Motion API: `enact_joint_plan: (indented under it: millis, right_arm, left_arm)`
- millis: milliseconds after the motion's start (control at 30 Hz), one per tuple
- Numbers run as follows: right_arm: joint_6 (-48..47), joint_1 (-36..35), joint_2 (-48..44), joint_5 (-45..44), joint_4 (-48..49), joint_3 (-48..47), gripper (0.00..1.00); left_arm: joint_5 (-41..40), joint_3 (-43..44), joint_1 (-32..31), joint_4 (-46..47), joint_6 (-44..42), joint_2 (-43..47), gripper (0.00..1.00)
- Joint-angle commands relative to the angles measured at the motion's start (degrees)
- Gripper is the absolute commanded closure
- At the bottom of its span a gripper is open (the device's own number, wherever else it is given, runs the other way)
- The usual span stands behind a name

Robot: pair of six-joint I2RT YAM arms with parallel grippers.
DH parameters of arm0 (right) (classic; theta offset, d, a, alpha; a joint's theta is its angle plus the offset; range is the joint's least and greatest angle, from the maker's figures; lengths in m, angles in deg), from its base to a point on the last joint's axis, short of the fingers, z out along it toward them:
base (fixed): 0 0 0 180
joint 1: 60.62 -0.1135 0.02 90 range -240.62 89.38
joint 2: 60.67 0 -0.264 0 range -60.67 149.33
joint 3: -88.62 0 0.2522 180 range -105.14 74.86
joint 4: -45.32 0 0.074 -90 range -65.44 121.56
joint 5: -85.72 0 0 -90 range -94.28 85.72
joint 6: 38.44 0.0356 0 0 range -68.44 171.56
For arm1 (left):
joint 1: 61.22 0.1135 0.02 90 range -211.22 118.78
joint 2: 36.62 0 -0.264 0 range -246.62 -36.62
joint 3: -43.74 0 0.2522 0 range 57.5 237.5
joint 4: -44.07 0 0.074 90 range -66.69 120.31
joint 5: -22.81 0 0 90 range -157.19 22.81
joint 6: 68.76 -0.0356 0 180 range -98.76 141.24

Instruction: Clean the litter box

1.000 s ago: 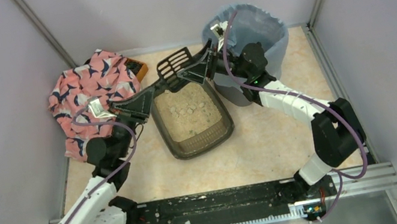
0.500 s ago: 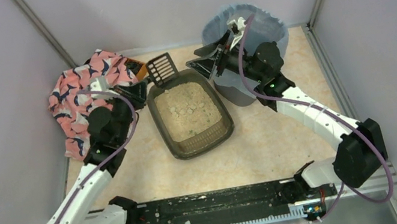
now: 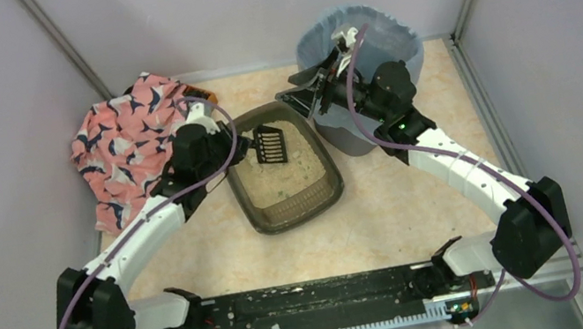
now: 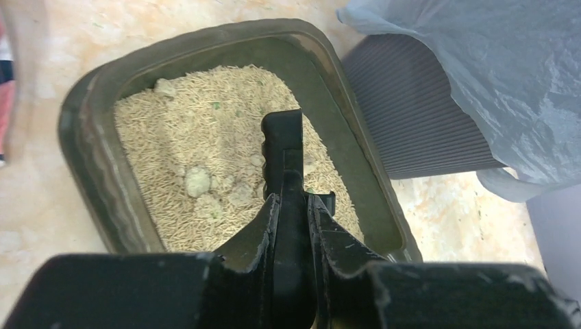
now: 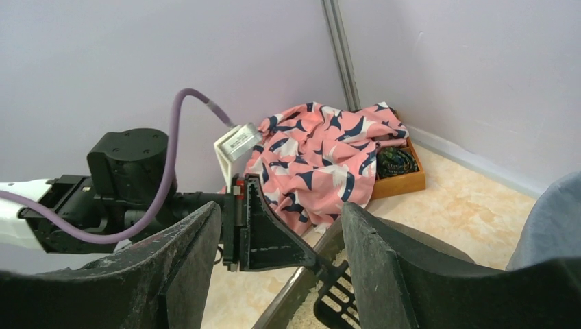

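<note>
The litter box (image 3: 296, 215) is a dark grey-brown tray with beige granules at mid-table. It fills the left wrist view (image 4: 85, 144), with a few pale clumps (image 4: 197, 181) in the litter. My left gripper (image 3: 245, 145) is shut on the handle of the black slotted scoop (image 3: 271, 143). The scoop's head is over the litter at the far end of the box. In the left wrist view the jaws (image 4: 293, 200) clamp the handle of the scoop (image 4: 283, 137). My right gripper (image 3: 296, 97) is open and empty above the box's far right corner, next to the bin. In its own view (image 5: 281, 212) the scoop (image 5: 336, 298) shows between its fingers.
A round bin (image 3: 345, 133) with a blue-grey bag liner (image 3: 379, 38) stands right of the box, touching it. A pink patterned cloth (image 3: 128, 143) lies at the far left over a wooden box (image 5: 401, 179). Purple walls close in three sides.
My left arm has swung the scoop from beyond the box's far left corner down over the litter. The right gripper, already open, drew back toward the bin, then stayed.
</note>
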Motion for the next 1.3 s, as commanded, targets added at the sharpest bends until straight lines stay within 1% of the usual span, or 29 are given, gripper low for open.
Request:
enact_joint_plan:
  millis: [0,67,167,300,400,567,800,900,1100,1267]
  right_arm:
    - [-1.0,-0.3,-0.8,-0.2,1.1,-0.4,0.35]
    - [-1.1,-0.3,-0.9,-0.4,0.9,-0.2,0.35]
    - [-0.9,-0.3,-1.1,0.1,1.3,0.1,0.35]
    - [-1.4,-0.3,-1.6,0.1,0.6,0.3,0.35]
    - [-2.2,-0.3,-1.8,-0.2,-0.5,0.0,0.35]
    - [-2.4,-0.3,-1.8,-0.3,-0.3,0.7,0.35]
    - [-2.2,-0.3,-1.4,-0.2,0.0,1.0,0.35]
    - [-2.0,-0.3,-1.5,-0.1,0.2,1.1,0.35]
    - [-2.2,-0.3,-2.2,-0.1,0.5,2.0,0.35]
    - [-2.4,-0.2,-3.2,-0.4,0.6,2.9,0.35]
  left_arm:
    - [7.2,5.1,0.5,-2.4,1.7,-3.4,1.00]
    - [8.2,6.6,0.7,-4.5,2.0,-5.5,1.00]
    - [9.0,7.4,0.7,-4.9,2.3,-8.4,1.00]
    - [7.2,8.2,0.8,-5.5,2.5,-11.0,1.00]
    - [4.0,9.9,0.8,-8.2,1.3,-11.6,1.00]
    - [0.9,12.0,1.0,-11.1,0.0,-11.6,1.00]
    - [-0.2,12.5,1.4,-12.9,-1.1,-11.3,1.00]
    - [0.5,12.5,1.5,-12.8,-1.3,-11.9,1.00]
    - [2.3,14.6,1.5,-12.7,-1.5,-17.8,1.00]
    - [1.2,20.3,1.4,-17.9,-3.0,-22.0,1.00]
